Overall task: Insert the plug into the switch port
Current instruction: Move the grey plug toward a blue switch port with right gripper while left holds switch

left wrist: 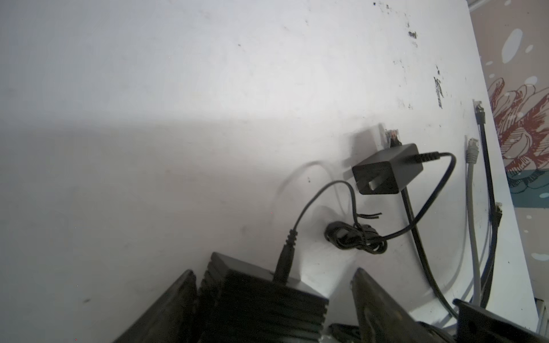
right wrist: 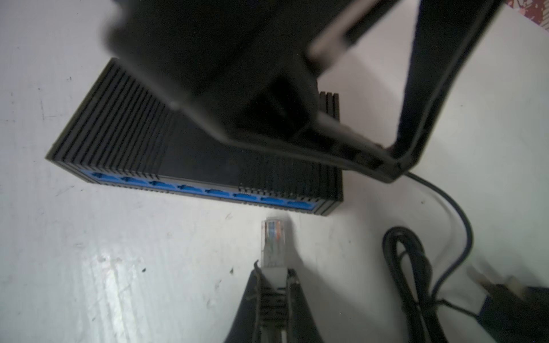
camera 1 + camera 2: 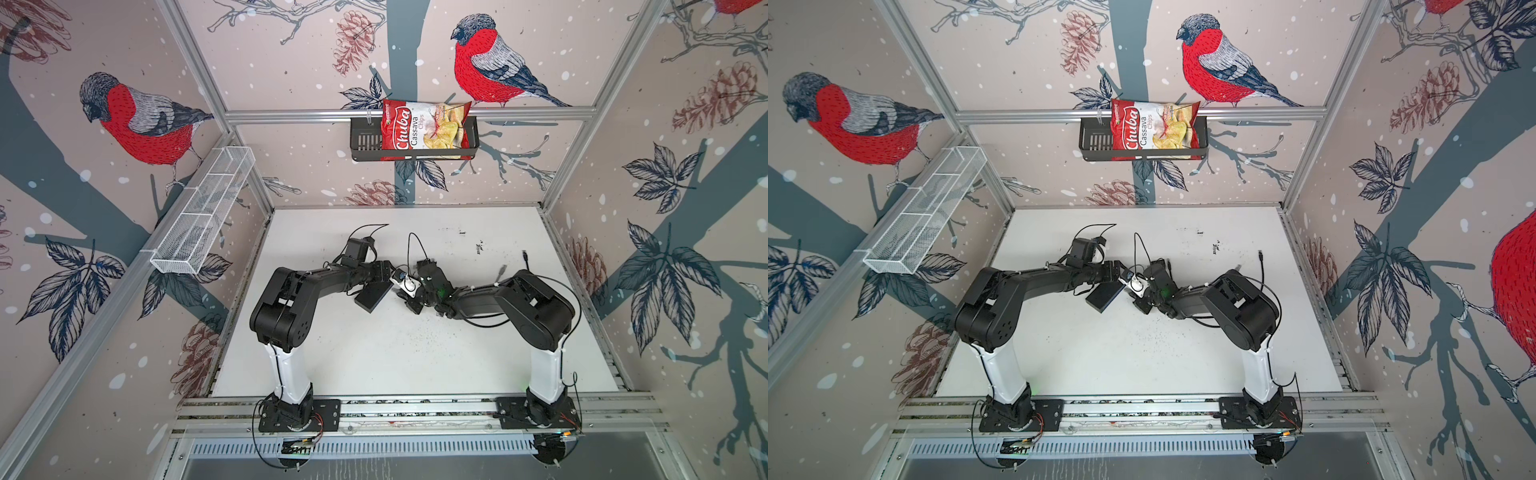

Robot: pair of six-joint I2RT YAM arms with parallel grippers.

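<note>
In the left wrist view the left gripper [image 1: 274, 271] and the switch [image 1: 261, 306] run off the frame edge; only 1 ribbed corner of the switch shows between the 2 fingers. In the right wrist view a blurred black mass, probably that same gripper, covers much of the switch's top. The right gripper [image 2: 273, 277] is cropped there too, only its tips showing around the plug [image 2: 272, 242]. In both top views the plug is hidden beneath that gripper
</note>
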